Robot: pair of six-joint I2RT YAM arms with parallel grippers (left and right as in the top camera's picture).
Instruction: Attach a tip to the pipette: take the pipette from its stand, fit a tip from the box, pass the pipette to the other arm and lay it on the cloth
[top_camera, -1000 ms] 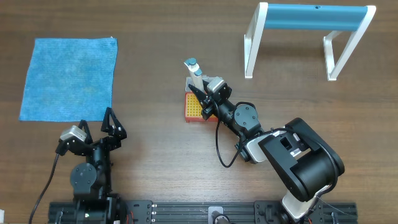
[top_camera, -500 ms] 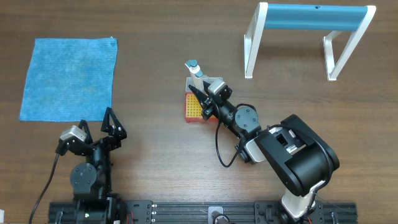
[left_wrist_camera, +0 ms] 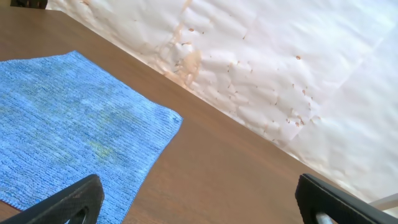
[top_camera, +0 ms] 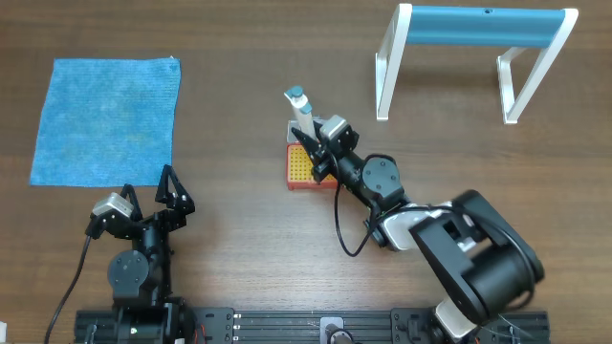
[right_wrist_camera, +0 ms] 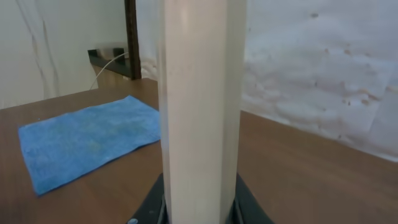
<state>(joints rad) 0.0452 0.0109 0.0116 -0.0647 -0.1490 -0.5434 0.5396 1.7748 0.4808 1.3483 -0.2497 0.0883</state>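
The jaws clasp an upright white pipette (right_wrist_camera: 202,106), blue cloth (right_wrist_camera: 84,143) lying beyond it.

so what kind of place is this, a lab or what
Likely a robot test bench staged as a lab station: a wooden table, a pipette in the right gripper by an orange tip box, and a blue-and-white stand.

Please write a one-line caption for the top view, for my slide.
Right gripper holds the pipette by the tip box; the open left gripper rests near the blue cloth.
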